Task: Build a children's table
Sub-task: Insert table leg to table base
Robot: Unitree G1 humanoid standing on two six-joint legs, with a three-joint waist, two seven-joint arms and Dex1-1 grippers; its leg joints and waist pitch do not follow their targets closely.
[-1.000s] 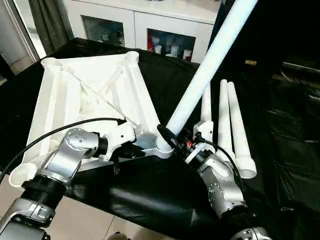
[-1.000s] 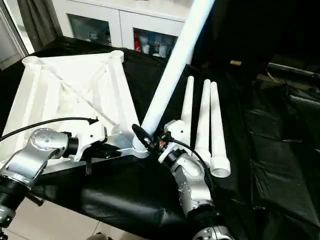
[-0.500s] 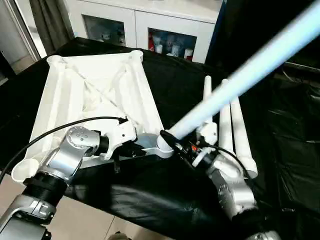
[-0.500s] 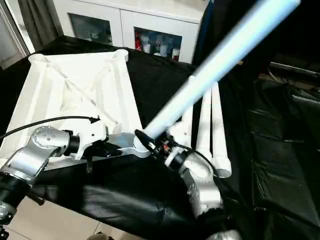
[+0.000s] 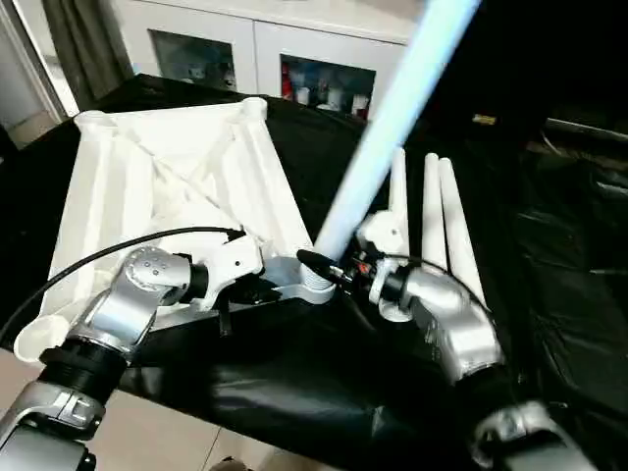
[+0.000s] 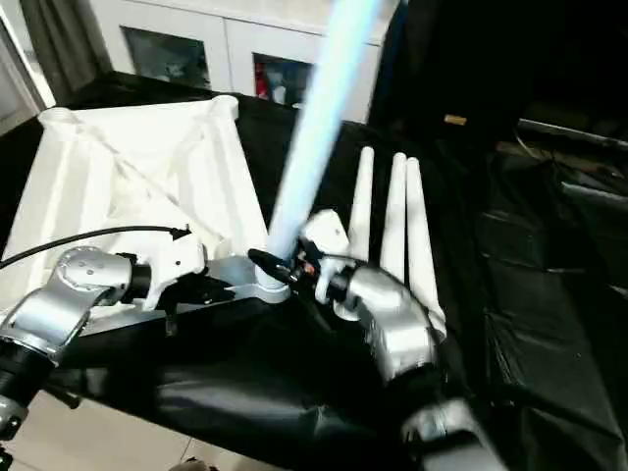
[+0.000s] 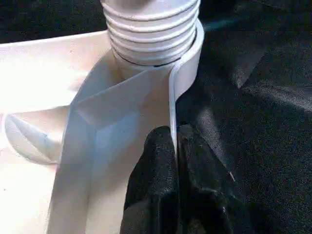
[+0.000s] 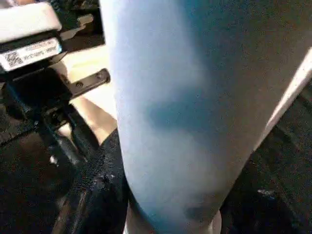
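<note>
First leg going in at the near right corner of the tabletop (image 5: 167,186), which lies ribbed side up on the black-draped work surface (image 5: 549,245), its far edge toward the white cabinet (image 5: 324,49). The right gripper (image 5: 329,272) has its black fingers closed around the base of the raised leg (image 5: 392,108), right where the threaded end meets the round corner socket (image 7: 187,53); the leg leans up and away, toward the far right. In the left wrist view the threads are seated in the socket but several ridges stand proud, so by my reading the leg is only partly screwed home. The left gripper (image 7: 174,161) is pinched shut on the thin rim wall of the tabletop just beside that socket, bracing it. The step in hand looks like threading this leg; the next move calls for bringing the leg square to the socket, then turning it down while the left side keeps the top from skidding on the cloth. A crooked start risks cross-threading. Now the count: one tabletop; four legs in all, one in the claw and three spare legs (image 5: 437,226) lying side by side on the cloth to the right of the tabletop, narrow ends pointing away; two grippers, both busy. Three corner sockets look empty.
</note>
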